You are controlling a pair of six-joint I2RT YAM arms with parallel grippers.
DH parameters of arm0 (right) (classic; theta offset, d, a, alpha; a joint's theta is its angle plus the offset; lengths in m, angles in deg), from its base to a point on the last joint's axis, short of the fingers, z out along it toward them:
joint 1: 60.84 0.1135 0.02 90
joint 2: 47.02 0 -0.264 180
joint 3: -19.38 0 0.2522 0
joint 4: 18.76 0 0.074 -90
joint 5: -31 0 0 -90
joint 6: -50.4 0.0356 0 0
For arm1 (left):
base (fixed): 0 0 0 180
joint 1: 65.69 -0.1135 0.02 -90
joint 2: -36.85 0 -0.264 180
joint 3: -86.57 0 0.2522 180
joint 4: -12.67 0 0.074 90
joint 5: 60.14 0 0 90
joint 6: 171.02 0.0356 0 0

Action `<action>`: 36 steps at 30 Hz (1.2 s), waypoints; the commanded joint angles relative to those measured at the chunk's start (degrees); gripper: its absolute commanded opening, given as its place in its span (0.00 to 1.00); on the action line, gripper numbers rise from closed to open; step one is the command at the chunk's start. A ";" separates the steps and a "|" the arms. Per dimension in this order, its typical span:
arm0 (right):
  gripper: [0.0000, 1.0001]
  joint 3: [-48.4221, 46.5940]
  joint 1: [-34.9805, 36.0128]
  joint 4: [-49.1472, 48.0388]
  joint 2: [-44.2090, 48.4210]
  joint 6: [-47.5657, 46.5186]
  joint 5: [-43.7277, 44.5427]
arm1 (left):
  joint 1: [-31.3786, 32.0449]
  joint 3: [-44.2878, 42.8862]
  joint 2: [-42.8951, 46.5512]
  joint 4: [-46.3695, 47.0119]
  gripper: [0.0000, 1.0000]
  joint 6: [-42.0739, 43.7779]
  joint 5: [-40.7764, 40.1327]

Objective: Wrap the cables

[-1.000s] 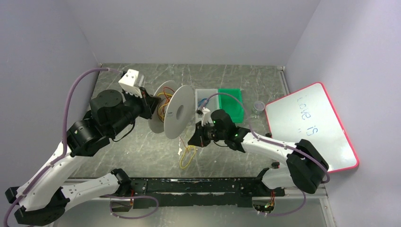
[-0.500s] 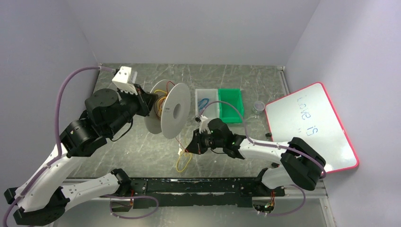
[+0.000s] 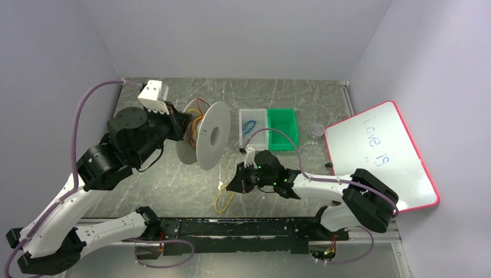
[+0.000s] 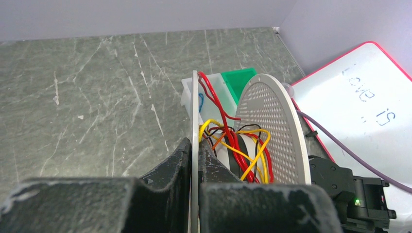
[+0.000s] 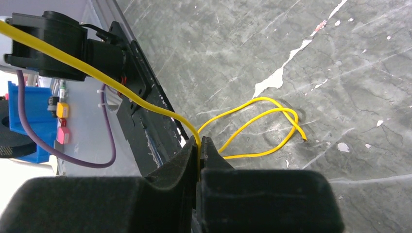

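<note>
Stone-look table (image 3: pixel 173 174), grey-green with pale veins and white scuffs, lies under both arms. Well to the right of the right fingers sits a glossy whiteboard (image 3: pixel 379 156) at an angle, with rounded corners, a red frame and handwriting on it.

Next in size is the spool (image 3: pixel 209 136): two thin round discs on a white hub banded in black, standing on edge. The far disc is pierced all over with fine holes. The left gripper (image 4: pixel 195 155) pinches the rim of the near disc, one rough black finger pressed against each face. Just past those fingertips, between the discs, the cables (image 4: pixel 238 145) wrap loosely round the hub in red, yellow, orange and black. One red loop arches up above the rim. The pierced disc blocks part of what lies beyond it in the left wrist view.

Beyond the spool from the left fingers, a clear tray (image 3: pixel 252 127) and a green tray (image 3: pixel 282 128) stand side by side. A blue wire coil (image 3: pixel 249 125) lies in the clear one, and a small clear cup (image 3: pixel 317 130) stands between the green tray and the whiteboard.

The right gripper (image 5: pixel 199 145) is low over the table, its fingers pressed together on the yellow cable (image 5: pixel 262 126). Past the fingertips this smooth, thin wire lies on the stone in a slack double loop with a free end. To their left are a black rail and a purple hose (image 5: pixel 34 141)
</note>
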 commanded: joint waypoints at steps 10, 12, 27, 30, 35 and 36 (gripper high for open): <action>0.05 1.94 2.90 -0.23 -2.06 0.97 0.92 | 0.35 -3.92 -1.20 8.04 0.07 -0.34 -5.15; 0.06 1.95 3.01 -0.30 -2.07 1.08 1.25 | 0.32 -3.88 -1.40 8.12 0.07 -0.12 -5.26; 0.31 -1.81 2.98 7.46 3.27 1.10 11.11 | 0.37 -2.24 -1.20 7.53 0.07 0.19 -6.60; 0.35 -1.72 2.97 10.10 6.97 1.17 14.39 | 0.31 -2.64 -1.38 7.61 0.07 0.20 -7.38; 0.41 -1.21 2.99 12.72 9.96 0.78 17.90 | 0.38 -3.32 -2.26 8.21 0.07 0.20 -8.08; 0.41 -1.21 3.02 13.14 9.90 0.76 18.51 | 0.34 -3.34 -2.42 8.28 0.07 0.20 -8.04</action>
